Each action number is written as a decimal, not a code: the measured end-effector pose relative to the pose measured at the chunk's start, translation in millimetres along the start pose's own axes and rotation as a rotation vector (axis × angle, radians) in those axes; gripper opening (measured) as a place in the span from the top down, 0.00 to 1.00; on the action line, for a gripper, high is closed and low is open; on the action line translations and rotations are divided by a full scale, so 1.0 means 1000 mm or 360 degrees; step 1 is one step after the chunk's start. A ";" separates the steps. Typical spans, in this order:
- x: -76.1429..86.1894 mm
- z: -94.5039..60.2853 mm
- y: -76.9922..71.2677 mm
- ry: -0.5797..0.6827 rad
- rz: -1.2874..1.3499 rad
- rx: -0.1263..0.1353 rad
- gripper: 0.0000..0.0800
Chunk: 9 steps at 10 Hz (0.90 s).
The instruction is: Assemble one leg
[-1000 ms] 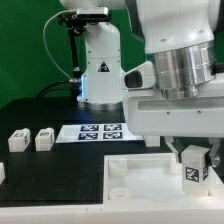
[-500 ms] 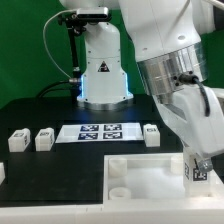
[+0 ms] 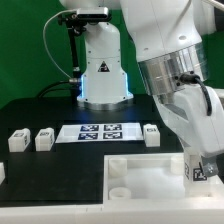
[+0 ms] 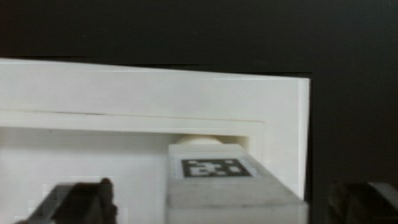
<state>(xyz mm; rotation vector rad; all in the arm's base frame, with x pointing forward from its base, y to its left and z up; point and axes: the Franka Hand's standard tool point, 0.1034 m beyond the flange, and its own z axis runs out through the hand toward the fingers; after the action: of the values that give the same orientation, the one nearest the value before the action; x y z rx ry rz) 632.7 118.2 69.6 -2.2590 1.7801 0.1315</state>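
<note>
One leg (image 3: 200,171), a small white post with a tag, stands at the near right corner of the large flat white square piece (image 3: 150,185), between my gripper's (image 3: 204,166) fingers. In the wrist view the leg (image 4: 217,185) shows its tag, and its far end meets the white piece (image 4: 107,110). The dark fingers (image 4: 82,202) stand on either side of it with a visible gap, so the gripper is open around the leg. Three more legs lie on the black table: two at the exterior view's left (image 3: 17,140) (image 3: 44,139) and one near the middle (image 3: 151,134).
The marker board (image 3: 100,131) lies flat behind the white piece. A round hole (image 3: 118,172) shows in the white piece's corner at the exterior view's left. The robot base (image 3: 100,70) stands at the back. My arm fills the exterior view's right.
Since one second ago my wrist has turned and tilted over the leg, and the leg sits slightly lower and further right. My gripper's fingers have opened in the last half second.
</note>
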 end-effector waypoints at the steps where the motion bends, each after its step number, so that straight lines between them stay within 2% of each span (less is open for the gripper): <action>1: 0.001 -0.004 -0.002 0.0040 -0.0358 -0.0064 0.20; 2: -0.002 -0.004 -0.003 0.0085 -0.0608 -0.0095 0.19; 6: 0.001 -0.004 -0.002 0.0064 -0.1363 -0.0114 0.19; 7: 0.004 -0.005 -0.003 0.0105 -0.1688 -0.0160 0.19; 8: 0.006 -0.005 -0.005 0.0129 -0.1912 -0.0176 0.19; 9: 0.007 -0.005 -0.008 0.0156 -0.2035 -0.0167 0.19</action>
<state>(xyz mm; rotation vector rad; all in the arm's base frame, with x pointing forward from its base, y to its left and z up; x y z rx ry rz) 641.3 111.7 73.8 -3.0057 0.0925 -0.1429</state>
